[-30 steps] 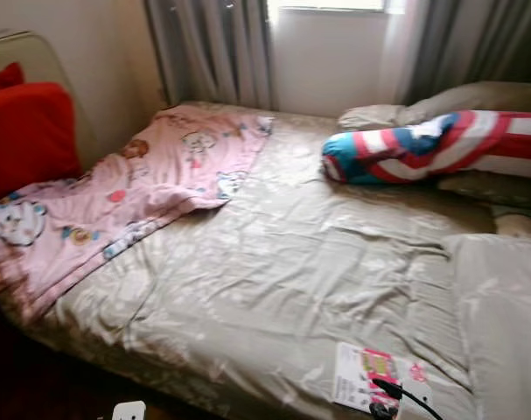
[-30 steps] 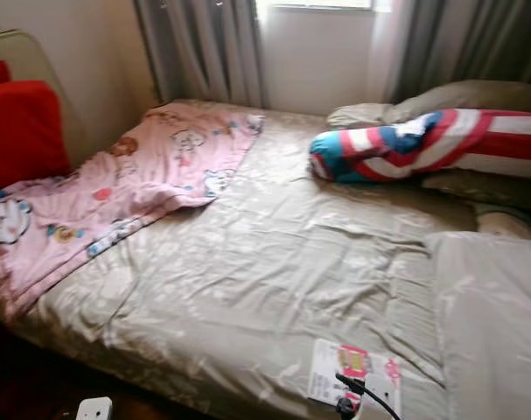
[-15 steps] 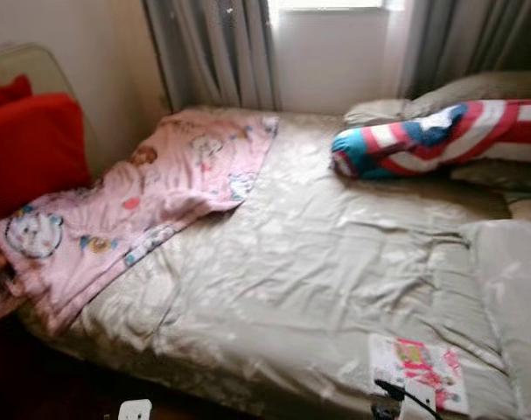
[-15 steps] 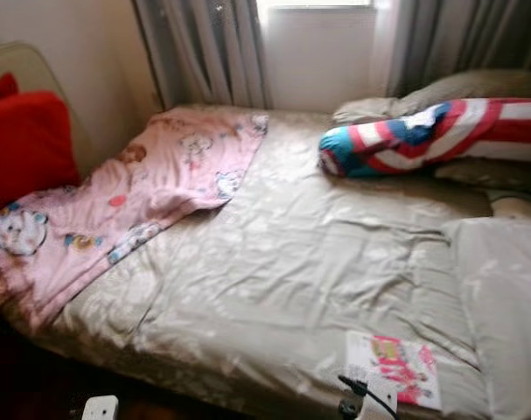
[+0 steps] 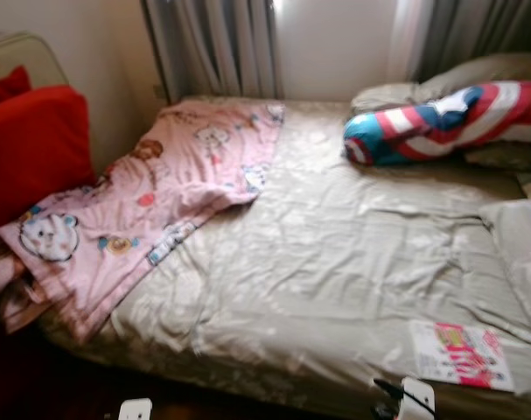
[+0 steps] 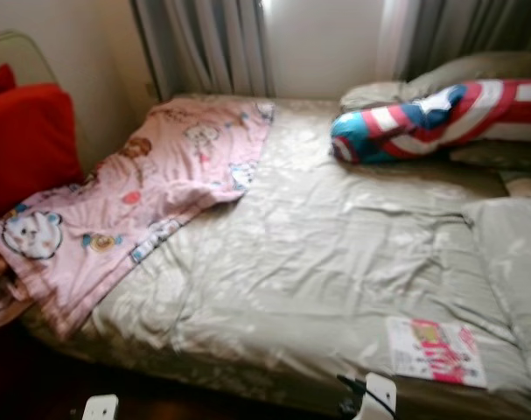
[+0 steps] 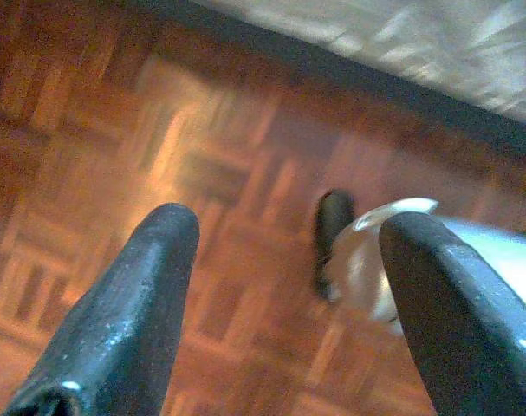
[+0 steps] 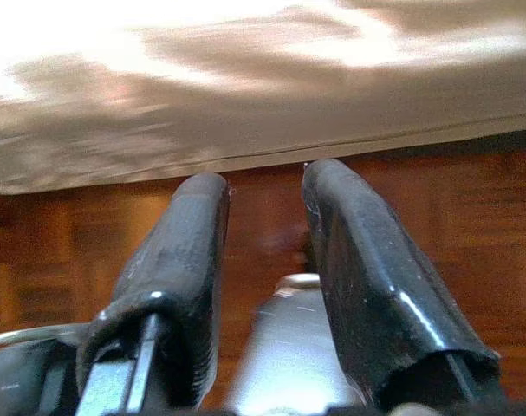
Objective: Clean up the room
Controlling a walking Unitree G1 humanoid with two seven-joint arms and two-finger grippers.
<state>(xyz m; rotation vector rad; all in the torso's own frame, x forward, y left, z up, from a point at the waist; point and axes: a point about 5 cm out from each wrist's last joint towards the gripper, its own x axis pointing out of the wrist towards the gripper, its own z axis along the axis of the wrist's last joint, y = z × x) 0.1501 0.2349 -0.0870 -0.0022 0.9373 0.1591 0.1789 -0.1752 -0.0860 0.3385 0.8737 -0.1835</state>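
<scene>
A pink cartoon-print blanket (image 5: 151, 206) lies rumpled on the left of the beige-sheeted bed (image 5: 335, 262), its long axis running from the near-left corner toward the grey curtains (image 5: 214, 48), beside a red cushion (image 5: 29, 149). The red, white and blue striped bolster (image 5: 440, 122) lies crosswise at far right, a pink-and-white magazine (image 5: 459, 353) flat near the front edge. The left gripper (image 7: 288, 295) hangs wide open and empty over parquet floor (image 7: 98, 156) (the right gripper (image 8: 263, 260) narrowly parted, holding nothing).

Mid-bed (image 5: 335, 262) open — blanket (image 5: 143, 201), magazine (image 5: 459, 353) flank it.
</scene>
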